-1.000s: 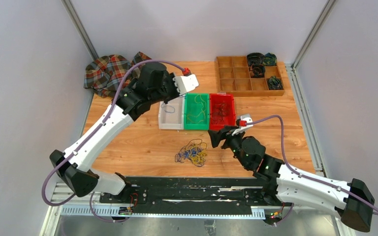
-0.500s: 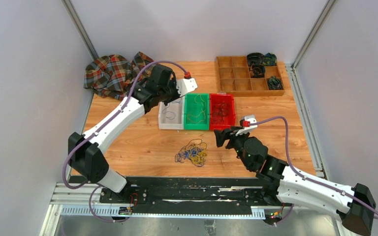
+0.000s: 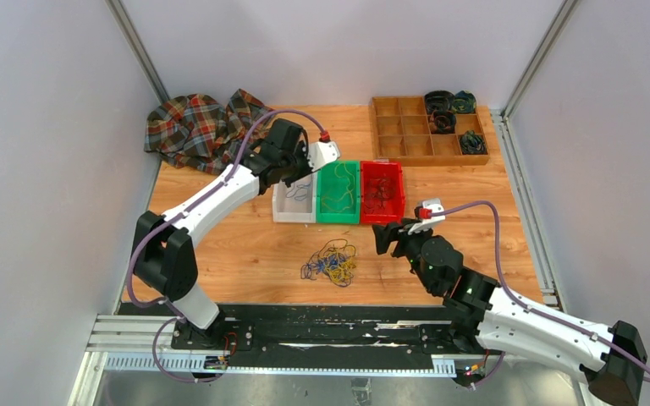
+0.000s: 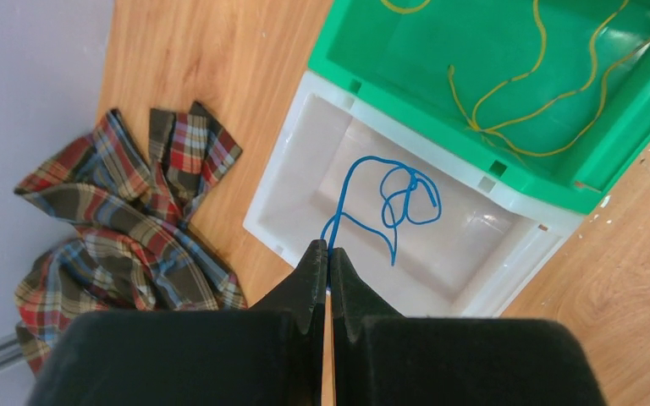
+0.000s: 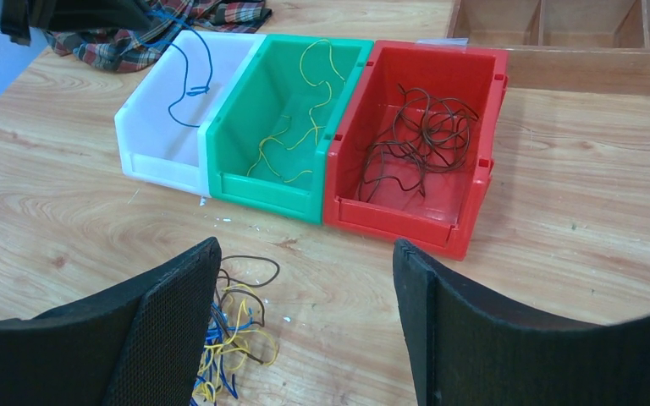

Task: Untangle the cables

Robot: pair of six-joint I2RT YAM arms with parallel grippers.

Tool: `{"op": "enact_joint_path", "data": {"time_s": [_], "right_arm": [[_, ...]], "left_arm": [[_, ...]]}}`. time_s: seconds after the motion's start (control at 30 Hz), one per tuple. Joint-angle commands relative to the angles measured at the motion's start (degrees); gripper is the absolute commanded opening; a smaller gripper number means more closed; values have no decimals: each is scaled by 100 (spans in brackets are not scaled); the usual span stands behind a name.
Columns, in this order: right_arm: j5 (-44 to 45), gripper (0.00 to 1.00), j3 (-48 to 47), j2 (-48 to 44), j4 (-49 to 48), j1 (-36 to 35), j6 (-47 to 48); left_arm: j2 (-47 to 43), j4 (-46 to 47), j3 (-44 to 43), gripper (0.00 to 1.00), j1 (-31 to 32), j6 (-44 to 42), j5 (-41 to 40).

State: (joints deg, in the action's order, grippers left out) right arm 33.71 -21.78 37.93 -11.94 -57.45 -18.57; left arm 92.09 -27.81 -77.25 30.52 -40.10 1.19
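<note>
A blue cable [image 4: 389, 203] dangles into the white bin [image 4: 300, 161], its end pinched tight by the left gripper [image 4: 328, 252] above it, likely to sort it by colour, while the leftover tangle [image 3: 330, 262] lies in front of the green bin, near the wide-open, empty right gripper [image 5: 306, 251], and no writing shows.

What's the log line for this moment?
left gripper: shut on blue cable, over white bin | right gripper: open, near tangle | green bin: yellow cables | red bin: dark cables
</note>
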Motion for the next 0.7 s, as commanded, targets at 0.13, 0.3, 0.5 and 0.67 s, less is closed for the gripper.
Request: {"op": "enact_joint_path", "data": {"time_s": [0.13, 0.3, 0.5, 0.67], "right_arm": [[102, 74, -60, -161, 244, 115, -10], [65, 74, -123, -146, 332, 120, -42], [71, 73, -186, -190, 531, 120, -70], [96, 73, -188, -279, 663, 129, -73]], "left_arm": [[158, 359, 296, 1, -170, 76, -240], [344, 136, 318, 7, -170, 33, -173], [357, -19, 226, 67, -201, 74, -109], [199, -432, -189, 89, -246, 154, 208]]}}
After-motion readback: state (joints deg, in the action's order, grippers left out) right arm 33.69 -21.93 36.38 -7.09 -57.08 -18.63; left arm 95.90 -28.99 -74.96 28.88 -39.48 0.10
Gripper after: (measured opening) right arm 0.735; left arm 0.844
